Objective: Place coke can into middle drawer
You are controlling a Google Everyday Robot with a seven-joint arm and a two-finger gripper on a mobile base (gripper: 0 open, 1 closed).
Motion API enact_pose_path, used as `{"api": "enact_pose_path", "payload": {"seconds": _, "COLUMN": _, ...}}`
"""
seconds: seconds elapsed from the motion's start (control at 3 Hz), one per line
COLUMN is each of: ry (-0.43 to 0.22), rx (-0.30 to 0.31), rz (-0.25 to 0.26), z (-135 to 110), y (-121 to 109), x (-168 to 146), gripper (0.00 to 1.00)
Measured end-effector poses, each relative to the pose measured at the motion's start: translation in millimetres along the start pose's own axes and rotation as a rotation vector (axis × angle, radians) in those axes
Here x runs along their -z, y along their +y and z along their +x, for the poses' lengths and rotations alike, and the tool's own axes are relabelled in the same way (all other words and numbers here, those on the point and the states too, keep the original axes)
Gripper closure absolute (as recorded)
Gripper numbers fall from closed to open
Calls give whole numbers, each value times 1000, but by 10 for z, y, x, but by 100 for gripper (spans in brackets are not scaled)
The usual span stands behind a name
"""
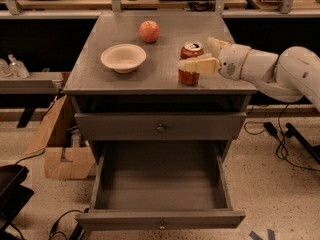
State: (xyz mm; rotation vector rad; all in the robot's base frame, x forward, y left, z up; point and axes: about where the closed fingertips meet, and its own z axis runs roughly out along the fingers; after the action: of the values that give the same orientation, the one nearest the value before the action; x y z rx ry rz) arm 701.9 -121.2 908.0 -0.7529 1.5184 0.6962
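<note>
wide grey metal middle drawer (160,191) pulled open, below and in front of the gripper | closed knobbed grey drawer front (160,126) above it | cream two-finger gripper (206,55) over the grey tabletop (165,80), fingers apart, near finger across the upright small red coke can (190,73) | shallow beige bowl (123,57) past the can | red apple (149,31) farthest
</note>
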Motion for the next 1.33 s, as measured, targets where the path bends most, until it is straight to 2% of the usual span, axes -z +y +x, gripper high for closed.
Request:
{"api": "enact_pose_path", "payload": {"seconds": 0.33, "ry": -27, "rx": 0, "rz": 4, "z": 66, "y": 134, "x": -78, "gripper": 28}}
{"api": "enact_pose_path", "payload": {"seconds": 1.33, "ry": -33, "rx": 3, "rz": -9, "z": 52, "y": 211, "x": -160, "gripper": 98}}
